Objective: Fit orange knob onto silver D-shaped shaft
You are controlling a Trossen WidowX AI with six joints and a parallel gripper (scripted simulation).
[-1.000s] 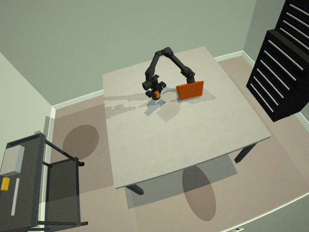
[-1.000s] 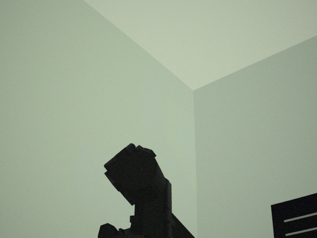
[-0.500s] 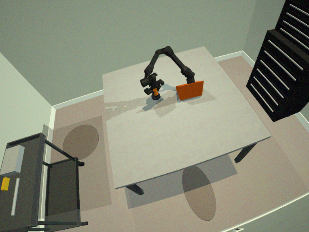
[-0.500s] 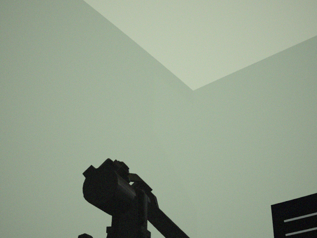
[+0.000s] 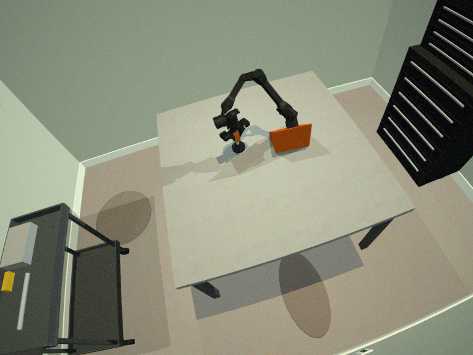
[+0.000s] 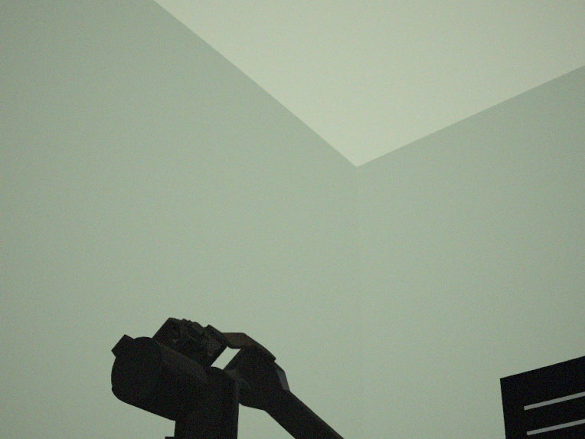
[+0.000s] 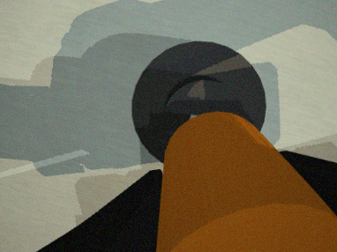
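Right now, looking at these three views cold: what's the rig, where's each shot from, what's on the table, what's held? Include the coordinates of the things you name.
It is one black robot arm point(image 5: 258, 74) point(image 6: 204, 400) with a two-fingered gripper point(image 5: 235, 134) at its end.

The top picture looks down on the table point(image 5: 288, 212). The exterior one points mostly at walls, with part of the arm low in frame. The wrist one looks past the fingers.

On the table, a dark round pedestal point(image 5: 238, 147) point(image 7: 198, 57) sits below the gripper, and an orange panel point(image 5: 291, 138) stands at the arm's base.

The fingers are shut on the orange knob point(image 5: 236, 135) point(image 7: 220, 172), which is over the pedestal. Whether it touches the shaft, I can't tell.
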